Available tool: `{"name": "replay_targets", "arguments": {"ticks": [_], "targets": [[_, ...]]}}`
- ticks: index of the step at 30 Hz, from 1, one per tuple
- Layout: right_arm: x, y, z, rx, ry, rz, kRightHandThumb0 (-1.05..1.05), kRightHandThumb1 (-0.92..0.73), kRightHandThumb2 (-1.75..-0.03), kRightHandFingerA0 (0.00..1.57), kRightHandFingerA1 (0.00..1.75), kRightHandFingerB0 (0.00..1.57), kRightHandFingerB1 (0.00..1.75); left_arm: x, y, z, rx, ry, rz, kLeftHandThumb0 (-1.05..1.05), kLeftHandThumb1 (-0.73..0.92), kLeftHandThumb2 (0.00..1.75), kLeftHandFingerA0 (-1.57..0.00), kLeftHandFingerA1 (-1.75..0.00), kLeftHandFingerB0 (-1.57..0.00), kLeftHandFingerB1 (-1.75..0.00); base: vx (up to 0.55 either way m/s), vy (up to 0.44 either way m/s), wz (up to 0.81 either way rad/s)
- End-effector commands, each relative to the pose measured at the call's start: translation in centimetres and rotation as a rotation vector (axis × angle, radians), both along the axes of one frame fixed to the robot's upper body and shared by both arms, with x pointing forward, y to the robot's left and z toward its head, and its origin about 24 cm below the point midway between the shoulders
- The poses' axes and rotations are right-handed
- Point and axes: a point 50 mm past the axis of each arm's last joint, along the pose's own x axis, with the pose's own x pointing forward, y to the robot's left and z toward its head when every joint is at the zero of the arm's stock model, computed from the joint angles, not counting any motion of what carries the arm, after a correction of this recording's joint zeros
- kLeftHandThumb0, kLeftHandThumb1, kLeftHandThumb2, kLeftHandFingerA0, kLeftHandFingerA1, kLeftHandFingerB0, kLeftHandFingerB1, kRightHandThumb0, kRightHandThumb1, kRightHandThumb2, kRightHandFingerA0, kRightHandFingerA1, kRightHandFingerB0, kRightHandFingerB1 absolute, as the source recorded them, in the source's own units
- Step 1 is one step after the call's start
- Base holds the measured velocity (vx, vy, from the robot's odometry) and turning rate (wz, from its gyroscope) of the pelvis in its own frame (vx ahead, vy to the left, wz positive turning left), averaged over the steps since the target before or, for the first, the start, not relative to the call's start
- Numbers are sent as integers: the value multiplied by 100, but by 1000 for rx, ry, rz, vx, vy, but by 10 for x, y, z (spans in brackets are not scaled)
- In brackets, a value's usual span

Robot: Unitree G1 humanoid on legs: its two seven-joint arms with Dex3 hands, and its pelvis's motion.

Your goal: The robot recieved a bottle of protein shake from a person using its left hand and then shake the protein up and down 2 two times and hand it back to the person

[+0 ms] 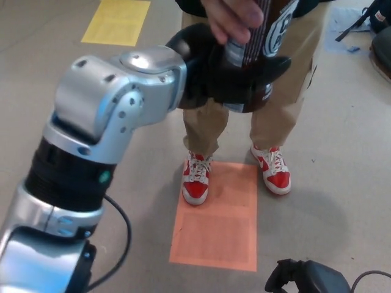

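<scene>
The left hand [235,76] has its black fingers [269,66] wrapped around the lower part of a brown protein shake bottle [259,36]. Just above the hand, a person's hand [235,18] grips the same bottle higher up. Behind and below the hand stand the person's tan trousers [275,122]. Far beneath it, red-and-white sneakers [197,178] rest at the top edge of an orange floor patch [217,232]. A yellow floor patch [116,21] lies well off to the hand's left.
</scene>
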Motion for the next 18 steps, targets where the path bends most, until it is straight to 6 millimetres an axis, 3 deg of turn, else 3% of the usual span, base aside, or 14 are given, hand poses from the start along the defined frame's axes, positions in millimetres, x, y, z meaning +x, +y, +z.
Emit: {"name": "replay_targets", "arguments": {"ticks": [1,3,4,7,11,13,18], "targets": [[4,-2,2,2,3,-5,-47,-54,-106,102,98,96,84,0,-3,5,-10,-323,95,-14,87,66,-98,-54,-69,-47,0,0,0],[5,-2,3,9,-3,-7,-47,-54,-105,101,94,96,83,0,-3,1,-10,-352,99,-24,86,66,-106,-57,-80,-57,0,0,0],[5,-2,3,11,0,-9,-47,-55,-108,99,93,95,84,-1,-3,-1,-21,-353,102,-26,87,66,-106,-62,-80,-70,0,0,0],[5,-3,3,9,-2,-7,-48,-51,-114,98,96,93,89,-1,0,-6,-24,-365,104,-27,88,66,-105,-64,-75,-78,0,0,0],[5,-3,3,12,-5,-5,-49,-54,-108,97,89,96,84,-1,4,-11,-28,-367,111,-26,86,66,-103,-67,-72,-79,0,0,0],[5,-3,4,11,-8,-3,-50,-56,-107,100,92,95,85,-1,6,-13,-39,-360,117,-24,86,65,-107,-70,-69,-93,0,0,0],[7,-3,5,14,-14,-5,-50,-54,-110,96,90,97,86,-1,11,-21,-46,-331,130,-27,85,65,-109,-70,-71,-93,0,0,0]]}}
